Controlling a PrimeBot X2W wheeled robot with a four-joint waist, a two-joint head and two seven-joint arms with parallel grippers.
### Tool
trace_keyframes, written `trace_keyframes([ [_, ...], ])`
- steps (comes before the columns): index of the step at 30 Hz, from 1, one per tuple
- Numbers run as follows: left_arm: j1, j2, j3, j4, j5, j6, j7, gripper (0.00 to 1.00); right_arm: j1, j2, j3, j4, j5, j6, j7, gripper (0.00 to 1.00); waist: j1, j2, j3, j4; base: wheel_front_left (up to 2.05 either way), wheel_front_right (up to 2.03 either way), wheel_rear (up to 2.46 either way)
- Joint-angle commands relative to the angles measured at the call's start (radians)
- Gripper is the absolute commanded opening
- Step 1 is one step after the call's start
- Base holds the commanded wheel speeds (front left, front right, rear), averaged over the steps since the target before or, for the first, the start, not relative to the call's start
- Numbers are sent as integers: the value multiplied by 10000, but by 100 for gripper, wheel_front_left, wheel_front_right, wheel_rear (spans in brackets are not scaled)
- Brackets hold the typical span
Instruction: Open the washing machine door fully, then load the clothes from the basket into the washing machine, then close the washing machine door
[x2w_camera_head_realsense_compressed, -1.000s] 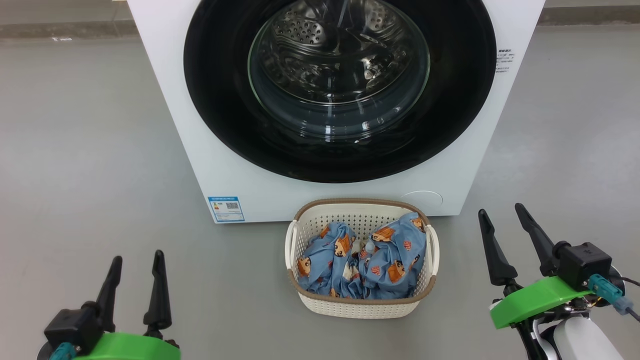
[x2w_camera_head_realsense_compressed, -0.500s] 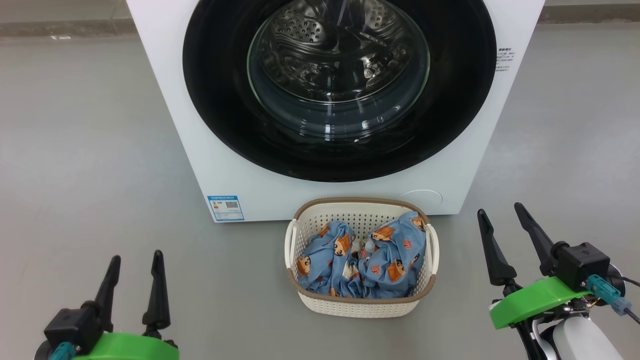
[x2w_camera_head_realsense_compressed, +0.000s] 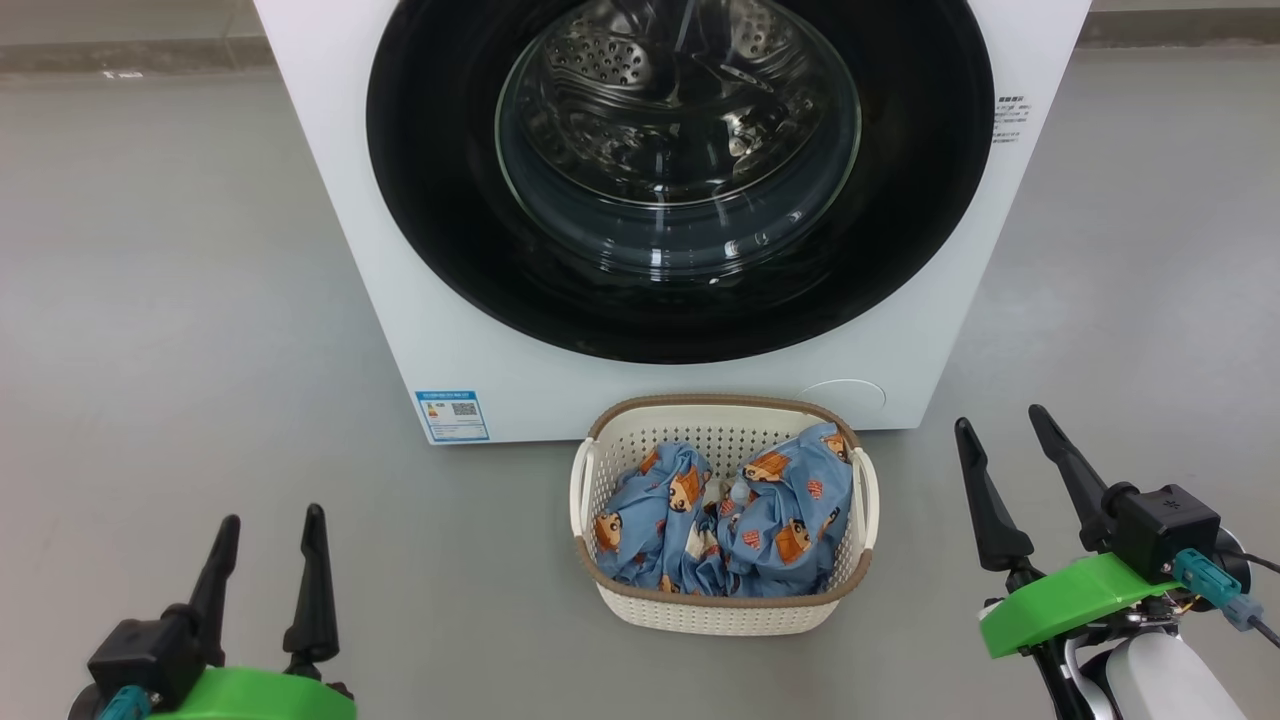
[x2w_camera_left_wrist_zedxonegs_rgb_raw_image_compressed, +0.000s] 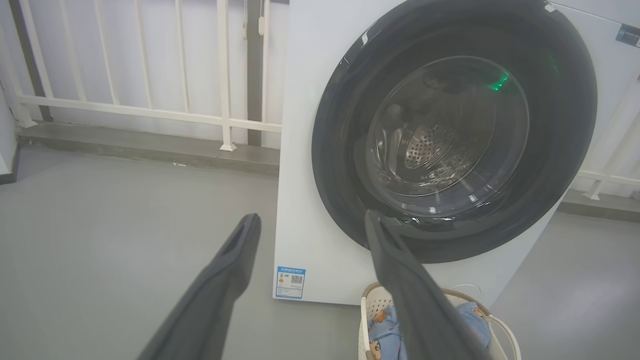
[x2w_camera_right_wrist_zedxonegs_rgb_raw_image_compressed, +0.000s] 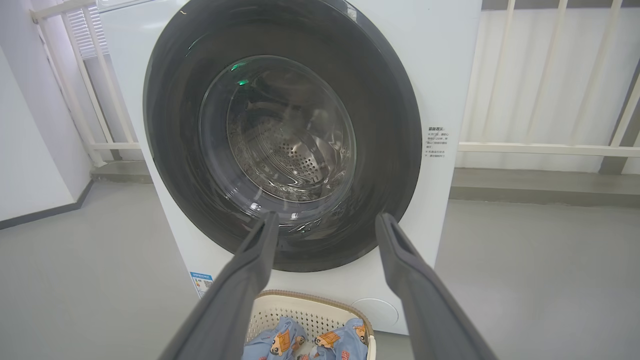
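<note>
the washing machine (x2w_camera_head_realsense_compressed: 330, 200) stands on the grey floor (x2w_camera_head_realsense_compressed: 150, 300), a white box whose front is taken up by the washing machine door (x2w_camera_head_realsense_compressed: 430, 200). the door lies shut, flat against the front, its glossy black rim around a bulging glass window (x2w_camera_head_realsense_compressed: 680, 200). through the glass the perforated steel drum (x2w_camera_head_realsense_compressed: 600, 60) shows bare metal. the basket (x2w_camera_head_realsense_compressed: 720, 612) sits on the floor just in front of the machine's lower edge, below the door and a little right of its middle; whether it touches the machine i cannot tell. in the basket lie the clothes (x2w_camera_head_realsense_compressed: 780, 520), light blue fabric with orange-brown cartoon figures, bunched into two mounds that cover its bottom, with a bit of cream cloth between them.

at the far left the left hand (x2w_camera_head_realsense_compressed: 274, 515) is held well above the floor, fingers spread wide, holding nothing, well apart from basket and machine. right of it a blue label sticker (x2w_camera_head_realsense_compressed: 452, 416) sits at the machine's lower left corner, and a round cover (x2w_camera_head_realsense_compressed: 843, 396) is faintly outlined at the lower right, just behind the basket's rim. at the far right the right hand (x2w_camera_head_realsense_compressed: 1000, 416) is likewise spread wide and holds nothing, beside the basket with floor between. the closed door stands between both hands and the drum. behind the machine a white railing (x2w_camera_left_wrist_zedxonegs_rgb_raw_image_compressed: 150, 111) runs.
</note>
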Motion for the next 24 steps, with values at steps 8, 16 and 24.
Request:
trace_keyframes([
  [8, -492, 236, 348, -220, 181, -17, -91, 100, -515, -155, 199, -266, -53, 75, -124, 100, 0, 0, 18, -2, 28, 28, -56],
  [16, -486, 205, 394, -229, 244, -18, -91, 100, -496, -118, 189, -265, -69, 75, -124, 100, 0, 0, 36, -3, 89, 89, -178],
  [24, -492, 175, 431, -198, 274, -19, -91, 100, -501, -117, 175, -242, -27, 75, -124, 100, 0, 0, 57, 8, 123, 123, -245],
])
